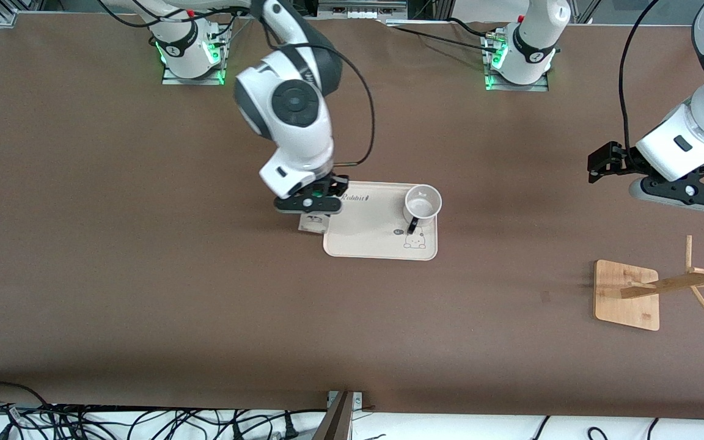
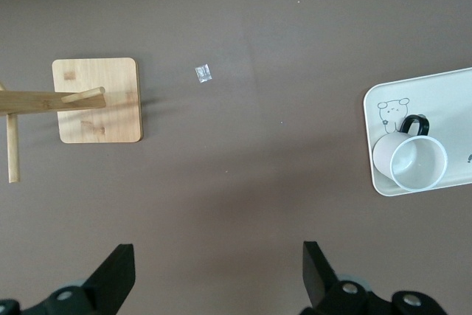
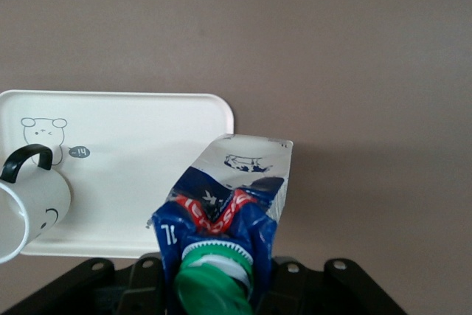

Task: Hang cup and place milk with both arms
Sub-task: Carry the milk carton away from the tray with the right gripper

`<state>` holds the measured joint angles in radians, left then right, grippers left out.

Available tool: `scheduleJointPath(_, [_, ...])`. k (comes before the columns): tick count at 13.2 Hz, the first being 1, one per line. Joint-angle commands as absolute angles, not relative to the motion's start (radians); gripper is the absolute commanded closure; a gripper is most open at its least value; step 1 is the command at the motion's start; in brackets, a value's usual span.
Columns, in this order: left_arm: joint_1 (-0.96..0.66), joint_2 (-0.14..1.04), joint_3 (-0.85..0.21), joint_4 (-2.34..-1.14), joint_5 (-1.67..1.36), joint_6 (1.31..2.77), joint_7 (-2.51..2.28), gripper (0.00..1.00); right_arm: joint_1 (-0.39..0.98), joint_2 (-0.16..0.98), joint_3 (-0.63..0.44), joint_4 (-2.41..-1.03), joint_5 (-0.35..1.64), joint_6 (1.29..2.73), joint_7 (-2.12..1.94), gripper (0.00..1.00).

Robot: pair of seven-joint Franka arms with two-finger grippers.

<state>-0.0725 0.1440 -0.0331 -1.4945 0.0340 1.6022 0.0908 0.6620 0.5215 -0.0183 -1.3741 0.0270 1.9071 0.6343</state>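
Right gripper point(image 1: 310, 211) pinched the upright blue-and-white gable-top milk carton point(image 3: 234, 208) just off the worktop, by the cream tray's point(image 1: 376, 244) edge. Left gripper point(image 2: 214, 274), jaws spread, waited nearer the wooden cup rack point(image 1: 630, 293); white smiley-faced mug point(image 1: 422, 205) sat in a tray corner.

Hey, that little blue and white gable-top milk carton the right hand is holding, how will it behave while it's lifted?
The blue and white gable-top milk carton looks like soft plastic film, so the right hand, shut near its green cap, may dent it. It is small, so probably light. Its glossy sides could slip.
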Motion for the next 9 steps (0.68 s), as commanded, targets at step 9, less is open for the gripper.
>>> scheduleJointPath(9, [-0.072,0.155,-0.031,-1.465,0.017,1.578,0.101,0.0,0.137,0.466,-0.009,-1.502,0.107,1.75,-0.078,0.8])
